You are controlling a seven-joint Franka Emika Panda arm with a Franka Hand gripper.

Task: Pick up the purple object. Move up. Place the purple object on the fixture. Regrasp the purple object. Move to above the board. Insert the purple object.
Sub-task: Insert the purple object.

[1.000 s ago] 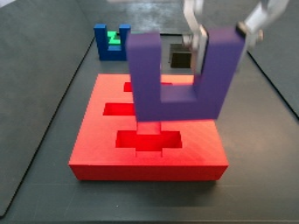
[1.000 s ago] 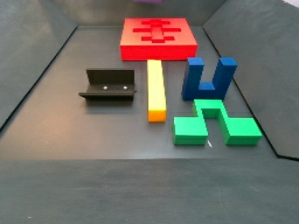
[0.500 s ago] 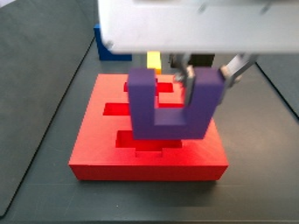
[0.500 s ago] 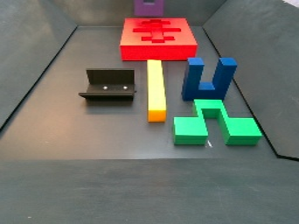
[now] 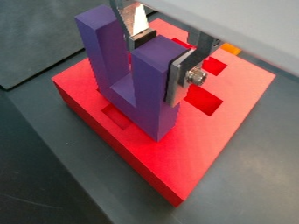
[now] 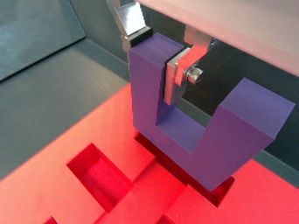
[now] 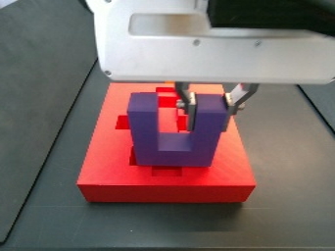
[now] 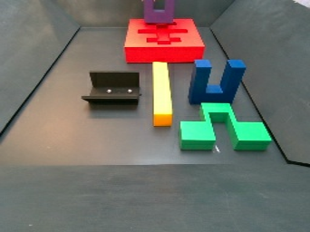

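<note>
Claw (image 5: 162, 54): I see it over the board, its silver fingers (image 6: 177, 74) closed on one prong of the purple block, one plate on each face of that prong; in a side view (image 7: 207, 98) the white wrist housing hides most of it.
Purple block (image 5: 135, 74): held upright, prongs up, base down; in a wrist view (image 6: 198, 122) its base sits low over a recessed cut-out, and I cannot tell whether it touches the bottom. In a side view (image 7: 170, 127) it stands over the near end of the board; in the far side view (image 8: 158, 11) only its lower part shows at the frame's top edge.
Board (image 7: 118, 172): red slab lying flat on the surface; cross-shaped cut-outs show on top (image 8: 164, 38).
Fixture (image 8: 112, 89): on the floor, well apart from the board, nothing on it.
Yellow bar (image 8: 161, 91): lying between the fixture and the blue block (image 8: 217, 80).
Green piece (image 8: 222, 127): just in front of the blue block.
</note>
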